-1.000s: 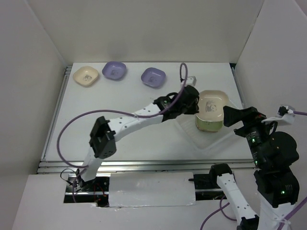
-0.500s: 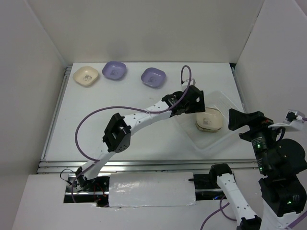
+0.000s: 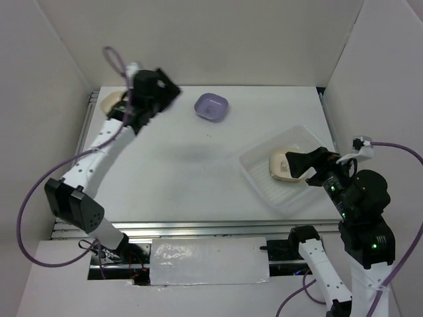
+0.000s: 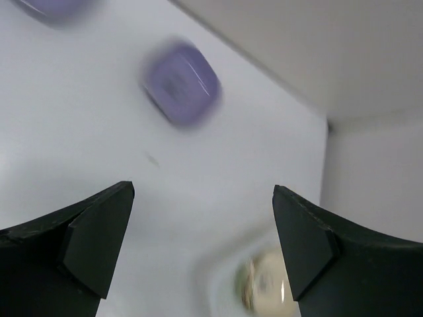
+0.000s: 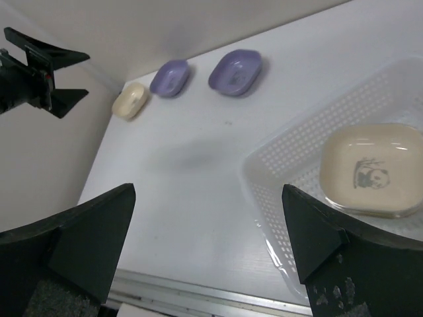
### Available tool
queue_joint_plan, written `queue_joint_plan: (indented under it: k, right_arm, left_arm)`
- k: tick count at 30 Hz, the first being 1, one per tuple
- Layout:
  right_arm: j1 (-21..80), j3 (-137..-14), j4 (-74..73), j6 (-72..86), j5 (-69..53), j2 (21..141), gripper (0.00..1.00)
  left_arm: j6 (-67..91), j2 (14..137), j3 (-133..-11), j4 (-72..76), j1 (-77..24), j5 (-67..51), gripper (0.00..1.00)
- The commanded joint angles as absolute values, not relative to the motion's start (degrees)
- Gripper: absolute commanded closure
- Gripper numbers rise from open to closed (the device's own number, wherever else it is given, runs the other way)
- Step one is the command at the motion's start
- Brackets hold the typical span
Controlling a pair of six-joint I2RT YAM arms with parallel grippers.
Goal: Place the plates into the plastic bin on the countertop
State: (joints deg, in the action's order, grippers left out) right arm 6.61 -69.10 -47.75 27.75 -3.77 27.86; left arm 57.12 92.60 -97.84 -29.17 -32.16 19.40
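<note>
Three plates [image 5: 235,71] are sitting along the far bench [image 3: 178,178]; a cream plate [image 5: 371,168] is lying in the plastic bin [image 5: 297,152]. Left claw [image 4: 202,191] and right claw [image 5: 209,191] are gaping wide, empty. Probably light, stiff, slick; pinching a raised rim is looking safest.

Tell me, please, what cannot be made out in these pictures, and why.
- Top view: the left tool hides one purple plate and part of the corner cream plate.
- Top view: the right tool covers part of the panda plate in the plastic bin; what lies under it is unclear.
- Left wrist view: motion blur makes plate marks unreadable; the top edge cuts that purple plate.
</note>
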Motion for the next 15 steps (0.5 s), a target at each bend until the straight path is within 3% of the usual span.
queue_joint_plan:
  k: [1, 6, 12, 15]
  right_arm:
    - [7.1, -66.3, -38.8, 26.0, -14.6, 28.8, 0.00]
    - [7.2, -64.2, -37.1, 25.7, -18.2, 30.1, 0.00]
    - [7.2, -62.1, -36.1, 25.4, -19.7, 30.1, 0.00]
    - [7.3, -62.0, -37.5, 24.9, -19.1, 30.1, 0.00]
  left_arm:
    - [61.1, 90.3, -87.8, -30.2, -14.5, 17.3, 0.01]
    - [65.5, 93.3, -83.9, -20.4, 4.7, 12.2, 0.01]
    - [62.2, 114.1, -106.3, -26.9, 11.8, 10.4, 0.01]
    - [61.3, 120.7, -110.6, -27.5, 12.8, 11.5, 0.01]
